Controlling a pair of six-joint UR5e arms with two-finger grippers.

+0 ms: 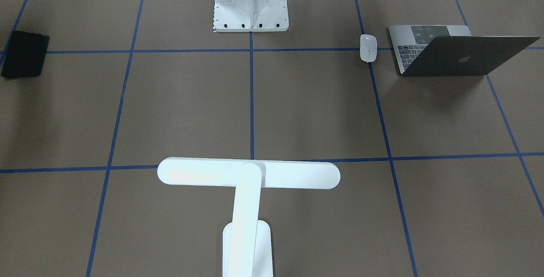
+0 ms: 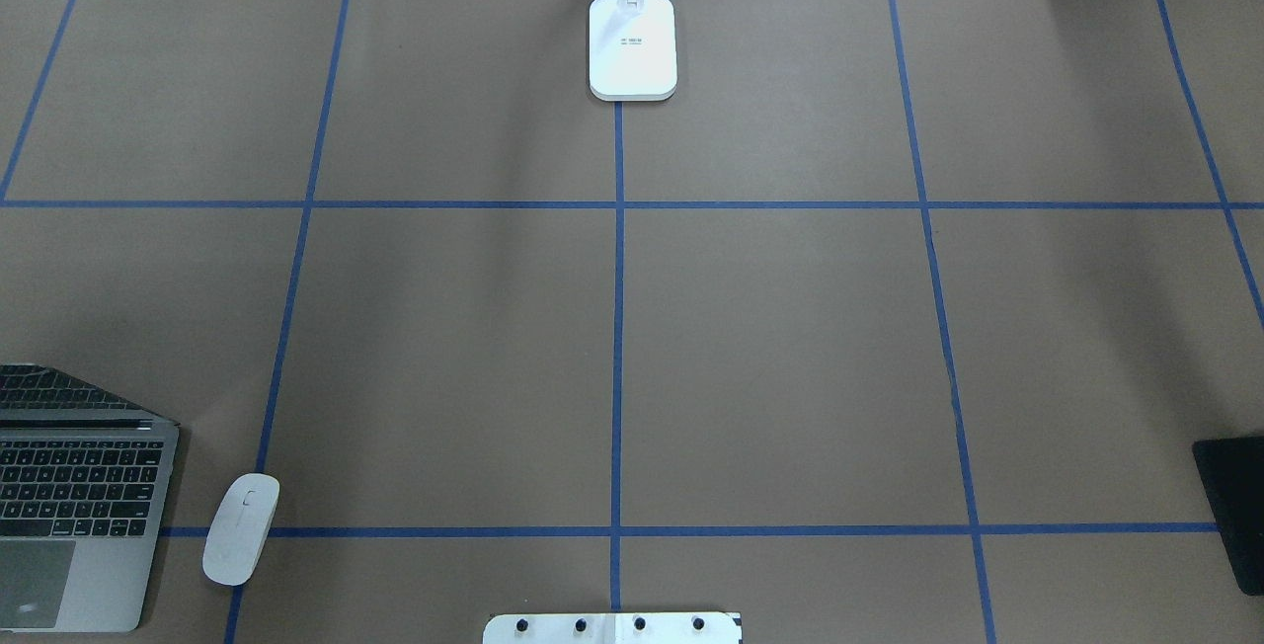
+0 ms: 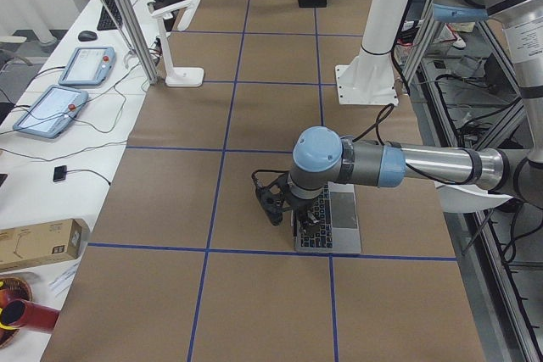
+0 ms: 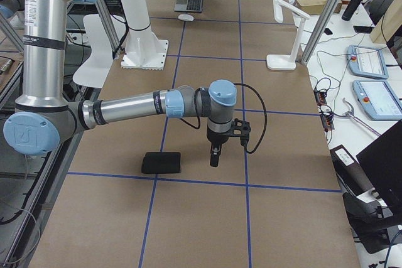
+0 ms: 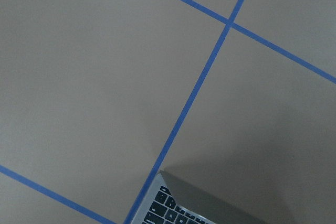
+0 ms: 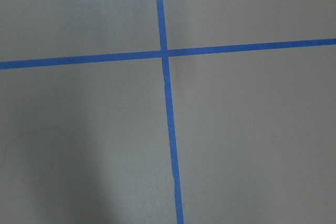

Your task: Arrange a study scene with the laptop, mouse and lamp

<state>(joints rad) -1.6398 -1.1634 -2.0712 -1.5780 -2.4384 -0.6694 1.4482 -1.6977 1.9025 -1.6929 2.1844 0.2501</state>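
Nearest the robot, at the middle of the worktop's [image 2: 790, 328] near edge, stands one white bolted pedestal [image 2: 612, 627].

One laptop [image 2: 79, 496] lies in the near left corner, open, with keys and trackpad towards the robot. The lid is raised on the far side, and the front view shows its logo facing away from the robot. Its long axis runs across the worktop, left to right, slightly askew.

One mouse [image 2: 241, 528] lies just right of the laptop, apart from it, on a blue tape line. Its long axis runs near to far, with the far end leaning a little to the right.

One black mat [image 2: 1234, 506] lies flat at the near right edge, well apart from everything else.

There are two arms, seen only in the side views. The left arm [image 3: 424, 164] reaches out level, and the left fingers [image 3: 305, 219] hang over the laptop's keyboard. The right arm [image 4: 125, 110] reaches out too. The right fingers [image 4: 215, 158] point down at the worktop beside the mat, on its far side and apart from it. Both pairs are wide open. The wrist views show only brown paper, tape and, on the left, a corner of the laptop.

One lamp [image 2: 633, 46] stands at the middle of the far edge, its base on the centre tape line. The front view shows its light bar lying across the worktop, left to right, parallel to the far edge.
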